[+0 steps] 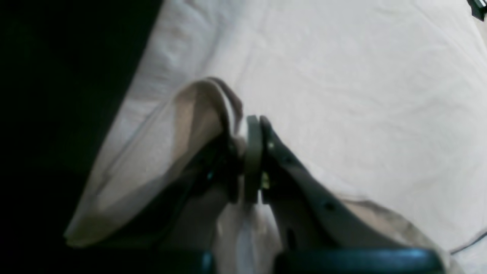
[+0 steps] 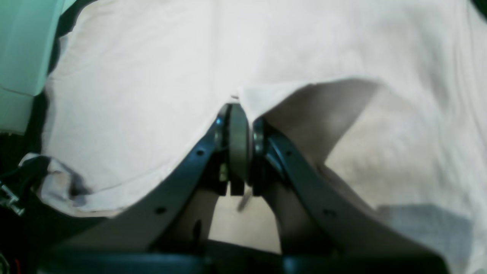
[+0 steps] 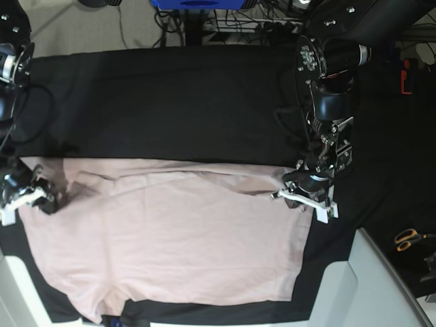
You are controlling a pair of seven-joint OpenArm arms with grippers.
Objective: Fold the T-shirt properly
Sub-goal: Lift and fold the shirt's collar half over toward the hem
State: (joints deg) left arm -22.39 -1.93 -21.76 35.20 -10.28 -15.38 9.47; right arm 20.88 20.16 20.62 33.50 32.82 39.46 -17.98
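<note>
The pale pink T-shirt (image 3: 177,238) lies spread on the black table cloth (image 3: 170,102), its far edge folded over in a narrow band. My left gripper (image 3: 285,192) is at the shirt's right corner, and in the left wrist view it (image 1: 254,127) is shut on a lifted fold of the T-shirt (image 1: 361,95). My right gripper (image 3: 41,195) is at the shirt's left corner. In the right wrist view it (image 2: 239,114) is shut on the edge of the T-shirt (image 2: 144,95), with cloth draped over one finger.
Orange-handled scissors (image 3: 409,238) lie at the right edge. A pale grey panel (image 3: 371,286) fills the near right corner. Cables and a blue box (image 3: 197,5) sit beyond the table's far edge. A pale green-white surface (image 2: 23,45) shows left of the shirt.
</note>
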